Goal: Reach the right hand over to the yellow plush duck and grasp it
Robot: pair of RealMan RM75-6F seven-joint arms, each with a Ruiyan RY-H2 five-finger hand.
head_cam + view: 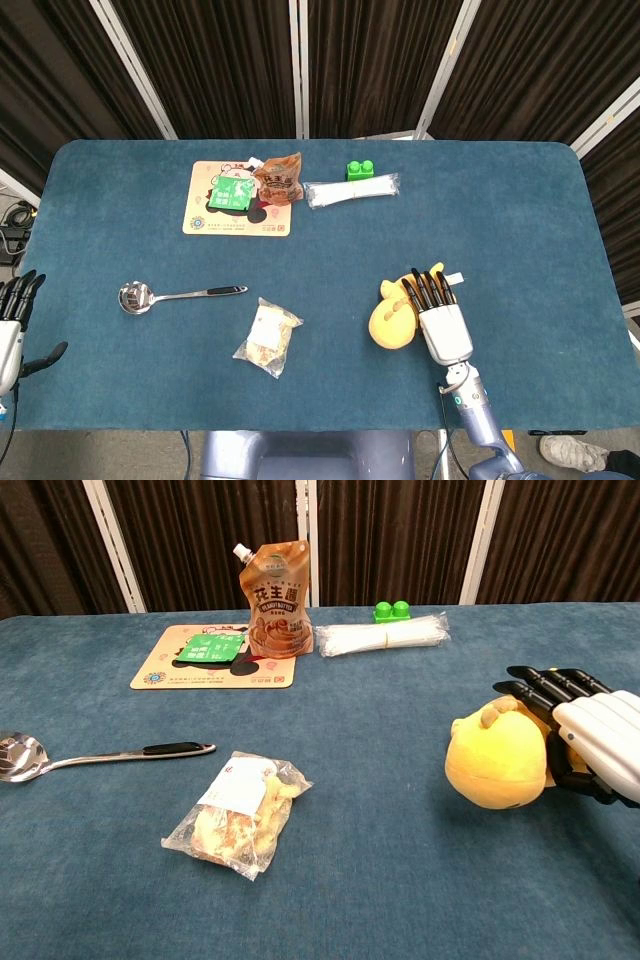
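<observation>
Yellow plush duck (497, 763) lies on the blue table (520, 220), toward its near right part, with the right hand (590, 742) laid over its back, dark fingers (540, 683) stretched across the top and thumb tucked against its side. Left hand (12, 320) hangs off the table's left edge, fingers apart, holding nothing. A bagged snack (238, 813) and a metal ladle (95, 753) lie well to the duck's left.

The brown spouted pouch (277, 600) standing at the back of the table (380, 710) carries large dark Chinese characters that look like 花生酱, with a line of small Latin lettering beneath too fine to make out. The green packet (214, 647) and the printed mat (160, 672) under it bear small print that cannot be read in either view.
</observation>
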